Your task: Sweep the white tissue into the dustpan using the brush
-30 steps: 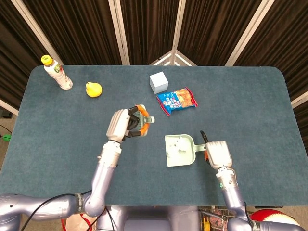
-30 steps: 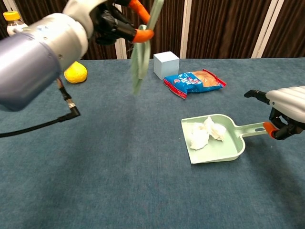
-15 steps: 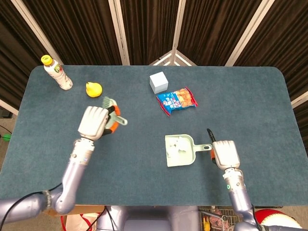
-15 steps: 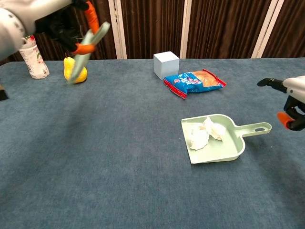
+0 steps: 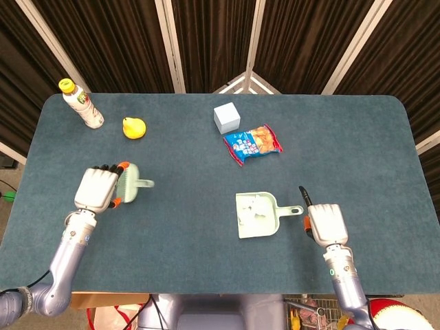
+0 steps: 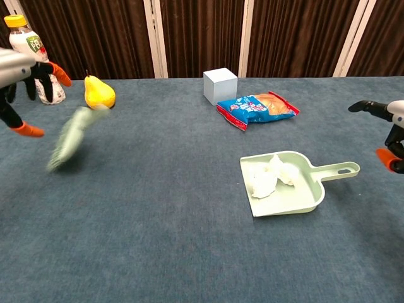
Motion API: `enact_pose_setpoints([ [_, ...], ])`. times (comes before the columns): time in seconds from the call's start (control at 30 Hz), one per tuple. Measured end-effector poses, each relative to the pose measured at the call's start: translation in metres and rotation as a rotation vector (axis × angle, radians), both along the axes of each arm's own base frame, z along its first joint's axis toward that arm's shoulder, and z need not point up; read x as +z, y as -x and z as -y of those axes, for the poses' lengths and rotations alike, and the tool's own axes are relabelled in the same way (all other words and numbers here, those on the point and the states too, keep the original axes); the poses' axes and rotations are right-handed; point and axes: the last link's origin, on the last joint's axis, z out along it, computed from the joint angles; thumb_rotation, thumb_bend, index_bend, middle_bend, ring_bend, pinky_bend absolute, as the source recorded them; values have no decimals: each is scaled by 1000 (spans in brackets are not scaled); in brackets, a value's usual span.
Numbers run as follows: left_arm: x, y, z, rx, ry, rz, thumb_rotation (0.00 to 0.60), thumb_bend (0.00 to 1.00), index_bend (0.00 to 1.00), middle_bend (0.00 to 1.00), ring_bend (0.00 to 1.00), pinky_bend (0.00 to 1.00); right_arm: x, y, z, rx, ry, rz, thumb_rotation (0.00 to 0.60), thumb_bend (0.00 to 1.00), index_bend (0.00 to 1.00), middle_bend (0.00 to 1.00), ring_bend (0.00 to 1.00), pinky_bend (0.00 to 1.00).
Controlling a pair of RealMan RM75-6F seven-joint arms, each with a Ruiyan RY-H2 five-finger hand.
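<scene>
A wide stretch of bare tabletop (image 5: 192,227) is lying open between the brush (image 5: 132,185) at the left and the dustpan (image 5: 256,216) at the right. Along the far side, the bottle (image 5: 82,104), yellow pear (image 5: 133,128), white cube (image 5: 226,117) and snack bag (image 5: 252,144) are standing out of the way. The right hand (image 5: 324,223) is sitting just beside the dustpan handle, apart from it.
</scene>
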Motion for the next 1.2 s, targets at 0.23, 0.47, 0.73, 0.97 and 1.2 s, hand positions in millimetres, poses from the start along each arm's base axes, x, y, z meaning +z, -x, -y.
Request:
enact_pose_setpoints([
  [0.23, -9, -5, 8, 48, -4, 124, 600, 41, 24, 17, 119, 184, 3, 2, -3, -4, 5, 8, 600, 582, 0, 799, 784, 806],
  [0.47, 6, -4, 22, 65, -28, 259, 600, 41, 47, 1, 4, 71, 18, 12, -4, 8, 32, 24, 600, 570, 0, 246, 162, 230],
  [0.73, 39, 26, 67, 86, -51, 342, 600, 41, 5, 0, 0, 0, 52, 38, -20, -7, 85, 100, 600, 356, 0, 0, 0, 1],
  [0.97, 64, 63, 119, 25, -127, 269, 600, 39, 0, 0, 0, 0, 96, 78, -47, 12, 214, 145, 600, 300, 0, 0, 0, 0],
  [1.2, 77, 114, 155, 26, -202, 144, 600, 38, 0, 0, 0, 0, 133, 117, -89, 40, 319, 113, 600, 299, 0, 0, 0, 0],
])
